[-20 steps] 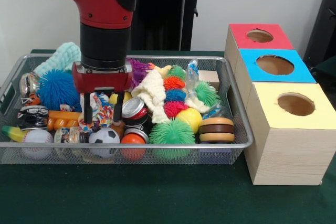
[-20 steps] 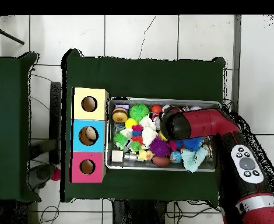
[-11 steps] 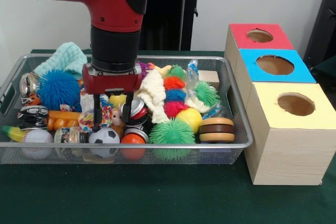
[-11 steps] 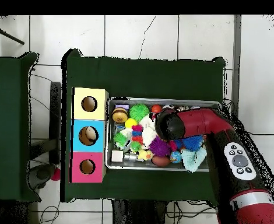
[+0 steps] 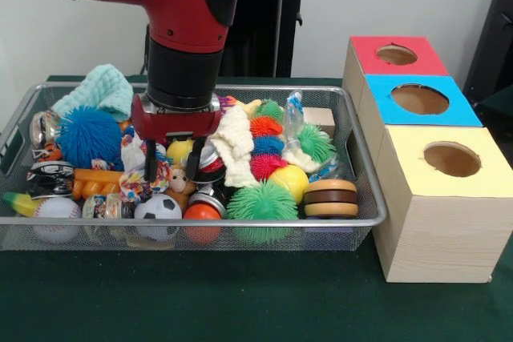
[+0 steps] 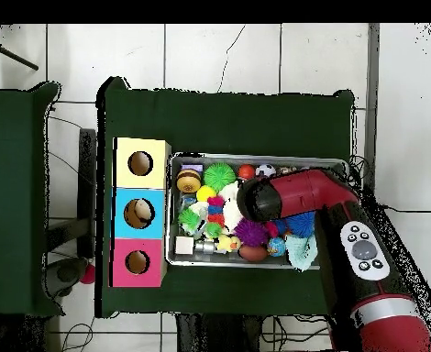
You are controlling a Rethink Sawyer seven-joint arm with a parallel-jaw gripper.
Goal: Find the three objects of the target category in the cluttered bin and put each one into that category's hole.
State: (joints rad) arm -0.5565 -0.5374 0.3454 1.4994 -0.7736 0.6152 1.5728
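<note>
Counter (image 5: pixel 240 310), green cloth, carries everything. Red and black arm (image 5: pixel 180 6) comes down over the left-centre of the wire bin (image 5: pixel 365 198).

Three boxes in a row, right of the bin, running near to far: yellow box (image 5: pixel 437 198) nearest, blue box (image 5: pixel 417 102) in the middle, red box (image 5: pixel 393 55) farthest. Each has one round hole on top. Overhead, something pale sits inside the blue box's hole (image 6: pixel 138 214).

Bin packed full. Far-left corner: mint knitted cloth (image 5: pixel 96 90). Just in front of it, blue spiky ball (image 5: pixel 86 135). Near rim, left to right: baseball (image 5: pixel 56 214), soccer ball (image 5: pixel 159 210), orange ball (image 5: pixel 202 215), green spiky ball (image 5: pixel 261 202), brown and tan yo-yo (image 5: pixel 330 197). Yellow ball (image 5: pixel 290 180) just behind the green spiky one.

Hand (image 5: pixel 170 164) sits low in the clutter, fingers parted, one on each side of a small plush toy (image 5: pixel 179 183) behind the soccer ball. Cannot tell whether the fingers touch it; nothing lifted.
</note>
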